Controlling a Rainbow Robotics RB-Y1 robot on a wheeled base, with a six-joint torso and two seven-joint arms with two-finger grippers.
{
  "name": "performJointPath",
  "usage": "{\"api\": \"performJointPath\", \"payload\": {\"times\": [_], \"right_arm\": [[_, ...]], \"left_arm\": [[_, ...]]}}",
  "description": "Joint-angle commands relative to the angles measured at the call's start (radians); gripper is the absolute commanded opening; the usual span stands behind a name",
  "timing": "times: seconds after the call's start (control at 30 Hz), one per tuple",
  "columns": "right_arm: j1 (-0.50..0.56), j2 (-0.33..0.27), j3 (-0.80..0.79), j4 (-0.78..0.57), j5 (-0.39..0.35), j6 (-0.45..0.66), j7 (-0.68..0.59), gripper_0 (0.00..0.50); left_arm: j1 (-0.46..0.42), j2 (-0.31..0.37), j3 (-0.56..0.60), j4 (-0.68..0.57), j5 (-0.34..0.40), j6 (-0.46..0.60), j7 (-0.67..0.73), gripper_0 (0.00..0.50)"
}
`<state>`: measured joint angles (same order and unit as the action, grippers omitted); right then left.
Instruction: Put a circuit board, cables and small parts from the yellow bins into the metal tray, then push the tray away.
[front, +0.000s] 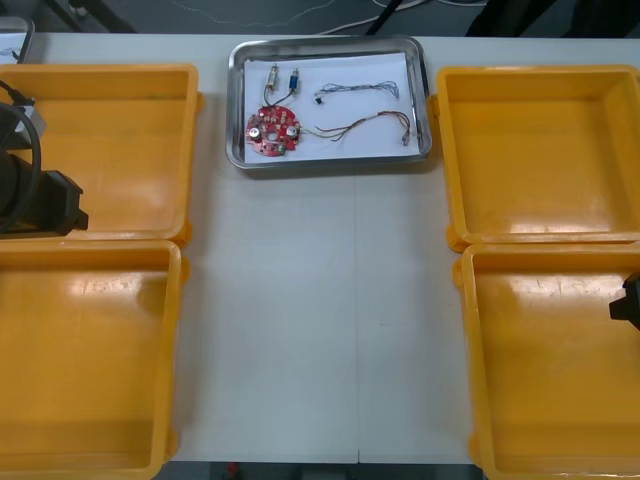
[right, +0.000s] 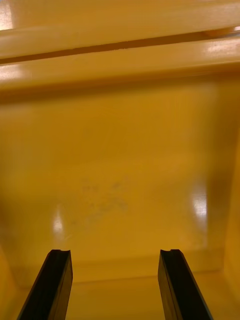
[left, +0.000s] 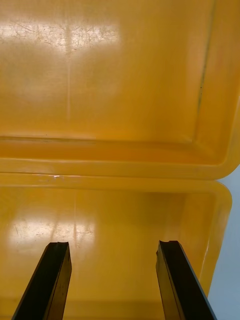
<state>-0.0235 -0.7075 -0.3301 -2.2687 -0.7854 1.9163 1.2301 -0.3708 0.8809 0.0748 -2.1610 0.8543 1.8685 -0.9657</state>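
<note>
Front view: the metal tray (front: 237, 100) sits at the far middle of the desk (front: 320, 300), between the two far yellow bins and right up against the right one. On its white inside lie a round red circuit board (front: 273, 132), two small metal parts (front: 272, 76) just beyond the board, a red and yellow cable (front: 365, 126) beside the board, and a thin dark cable (front: 358, 90) whose colours are too fine to tell. The left far bin (front: 110, 150), left near bin (front: 85, 360), right far bin (front: 540, 150) and right near bin (front: 560, 360) show bare floors. The left arm (front: 45, 200) is cut off at the edge, over the seam of the two left bins. Of the right arm (front: 628, 300) a small black piece shows at the opposite edge, over the right near bin.

Right wrist view: the right hand (right: 115, 252) is open, its two black fingers (right: 52, 285) wide apart with nothing between them. They hang above a bin's floor, which is faintly scuffed. Beyond that bin's far wall runs the rim of the next bin.

Left wrist view: the left hand (left: 112, 245) is open too, with bare bin floor showing between its fingers. A second bin touches this one past the fingertips. A grey strip of desk shows beside the bins' rounded corners.
</note>
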Motion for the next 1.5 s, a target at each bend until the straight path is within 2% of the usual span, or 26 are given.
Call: {"api": "performJointPath", "payload": {"times": [0.03,0.73,1.5], "right_arm": [[0.016,0.020,-0.029,-0.031,0.005,0.000,-0.015,0.500],[0.016,0.020,-0.012,-0.060,-0.009,-0.092,0.057,0.500],[0.016,0.020,-0.012,-0.060,-0.009,-0.102,0.068,0.500]], "left_arm": [[0.010,0.044,0.031,-0.014,-0.009,0.006,-0.074,0.500],[0.010,0.044,0.031,-0.014,-0.009,0.006,-0.074,0.500],[0.010,0.044,0.031,-0.014,-0.009,0.006,-0.074,0.500]]}}
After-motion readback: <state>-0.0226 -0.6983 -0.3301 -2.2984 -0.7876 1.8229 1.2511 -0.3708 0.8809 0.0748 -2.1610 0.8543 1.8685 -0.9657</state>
